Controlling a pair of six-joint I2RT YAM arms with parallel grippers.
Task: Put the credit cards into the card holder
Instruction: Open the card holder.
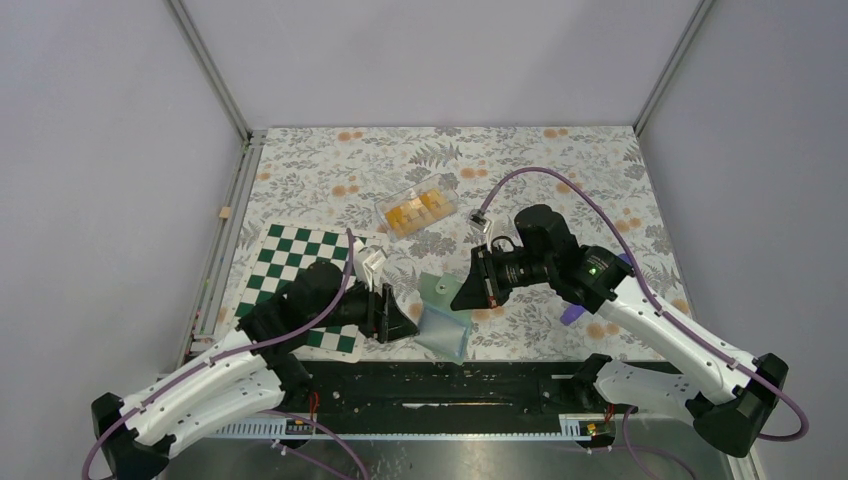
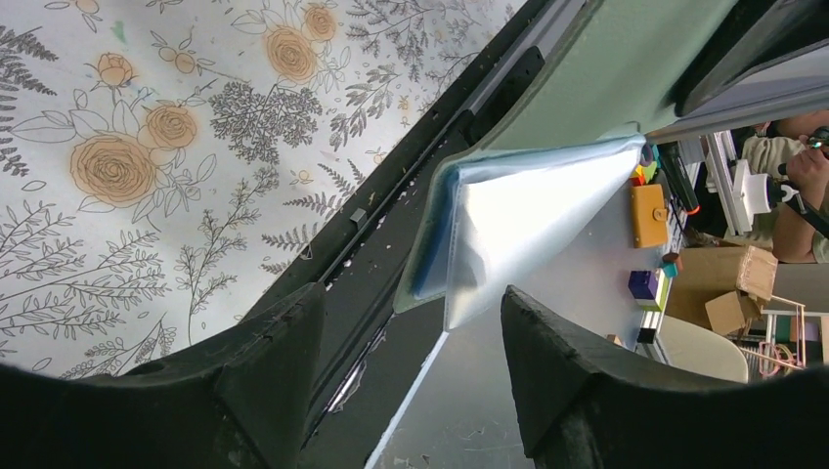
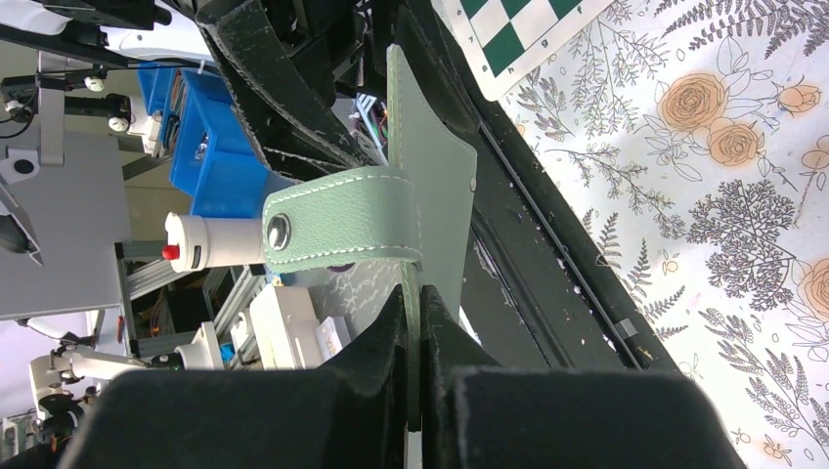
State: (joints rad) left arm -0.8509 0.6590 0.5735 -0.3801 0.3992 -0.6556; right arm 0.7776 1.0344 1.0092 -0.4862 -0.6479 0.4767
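Observation:
The credit cards (image 1: 412, 211) are orange-yellow and lie inside a clear plastic box (image 1: 443, 190) at the table's middle back. The card holder (image 1: 443, 322), pale green with clear sleeves, is held up near the front edge. My right gripper (image 1: 463, 291) (image 3: 412, 293) is shut on its green cover (image 3: 433, 176); a snap strap (image 3: 342, 220) curls off that cover. The clear sleeves (image 2: 518, 225) hang from the cover (image 2: 606, 78). Their lower corner reaches between the tips of my left gripper (image 2: 411, 305) (image 1: 400, 322), whose jaws stand apart around it without touching it.
A green-and-white chequered board (image 1: 300, 262) (image 3: 518, 29) lies under the left arm. The floral tablecloth (image 1: 560, 160) covers the table. A black rail (image 1: 450, 385) runs along the near edge between the arm bases.

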